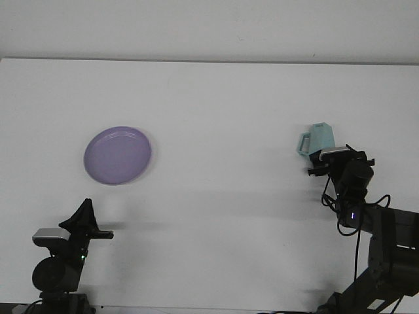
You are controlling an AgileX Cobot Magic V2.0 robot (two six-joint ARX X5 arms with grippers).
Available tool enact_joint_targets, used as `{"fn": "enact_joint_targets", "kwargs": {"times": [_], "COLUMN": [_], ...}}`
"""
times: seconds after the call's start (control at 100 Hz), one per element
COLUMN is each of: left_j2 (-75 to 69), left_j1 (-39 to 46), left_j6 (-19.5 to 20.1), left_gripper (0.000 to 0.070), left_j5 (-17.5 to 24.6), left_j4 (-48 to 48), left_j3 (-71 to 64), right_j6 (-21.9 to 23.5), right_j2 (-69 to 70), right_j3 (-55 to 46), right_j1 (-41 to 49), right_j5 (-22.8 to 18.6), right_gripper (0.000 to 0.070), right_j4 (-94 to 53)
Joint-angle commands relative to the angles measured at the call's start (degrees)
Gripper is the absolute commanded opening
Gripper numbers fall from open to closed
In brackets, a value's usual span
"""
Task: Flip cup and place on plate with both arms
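The pale teal cup (pixel 317 139) lies tipped on the white table at the right, its handle pointing left. My right gripper (pixel 331 157) has reached up to the cup's near lower edge and hides part of it; the wrist camera block covers the gripper's tip. The purple plate (pixel 118 154) lies flat on the left side of the table with nothing on it. My left gripper (pixel 83 210) rests low at the front left, well short of the plate, shut and holding nothing.
The white table (pixel 216 111) runs back to a pale wall. My right arm (pixel 380 229) and its cables stretch in from the front right corner. The left arm base (pixel 55 271) sits at the front left edge.
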Motion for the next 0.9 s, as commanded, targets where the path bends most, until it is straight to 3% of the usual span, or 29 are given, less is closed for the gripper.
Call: {"fn": "enact_joint_targets", "kwargs": {"times": [0.0,0.32,0.49,0.64,0.89], "left_j2": [-0.09,-0.09,-0.09,-0.09,-0.09], "left_j1": [-0.04,-0.04,-0.04,-0.04,-0.04], "left_j6": [0.09,0.09,0.09,0.07,0.07], "left_gripper": [0.0012,0.0012,0.0012,0.0012,0.0012], "left_j5": [-0.09,-0.09,-0.09,-0.09,-0.09], "left_j4": [0.92,0.9,0.92,0.92,0.98], "left_j3": [-1.09,-1.09,-1.09,-1.09,-1.07], "right_j6": [-0.28,-0.42,-0.42,-0.42,4.42], "right_j2": [2.16,5.92,5.92,5.92,4.31], "right_j3": [1.66,5.07,5.44,5.51,5.51], "right_j1": [-0.5,-1.07,-1.22,-1.25,-1.16], "right_j5": [-0.5,-3.23,-4.59,-5.68,-6.38], "right_gripper": [0.0472,0.0464,0.0302,0.0001,0.0001], "right_j4": [0.92,3.41,3.67,3.65,2.71]}}
